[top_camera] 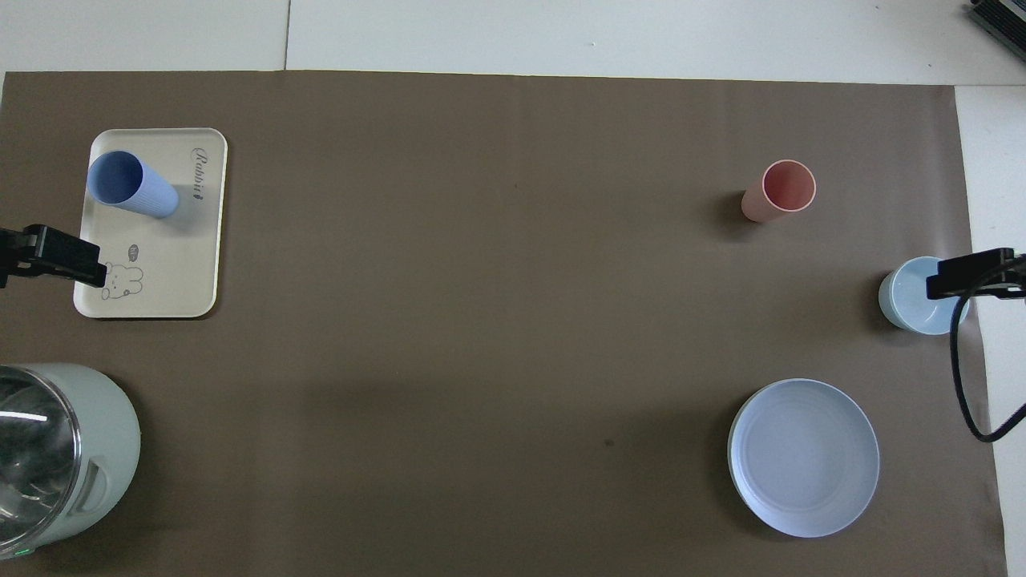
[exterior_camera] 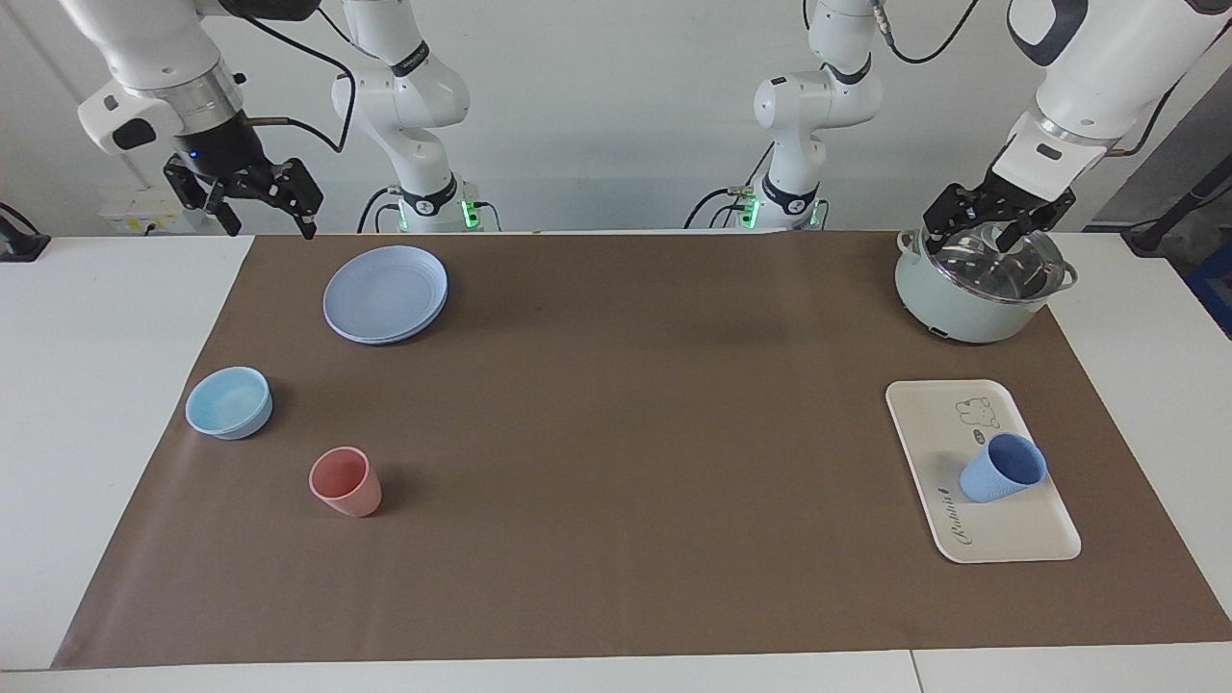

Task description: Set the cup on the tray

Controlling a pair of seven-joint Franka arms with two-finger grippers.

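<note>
Two cups [exterior_camera: 1001, 469] [exterior_camera: 346, 482], tray [exterior_camera: 977, 539], plate [exterior_camera: 385, 293], bowl [exterior_camera: 228, 403], pot [exterior_camera: 977, 289]

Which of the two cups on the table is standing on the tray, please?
The periwinkle-blue cup stands upright on the cream tray, at the left arm's end. The salmon-pink cup stands on the brown mat instead, beside the light-blue bowl.

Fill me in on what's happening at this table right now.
Nothing is being handled at the moment. The blue cup stands upright on the cream tray at the left arm's end of the table, so the placing looks done. The left gripper hangs open high over the tray, holding nothing. The right gripper is raised and open at its own end, near the light-blue bowl. The pink cup and light-blue bowl sit untouched.
</note>
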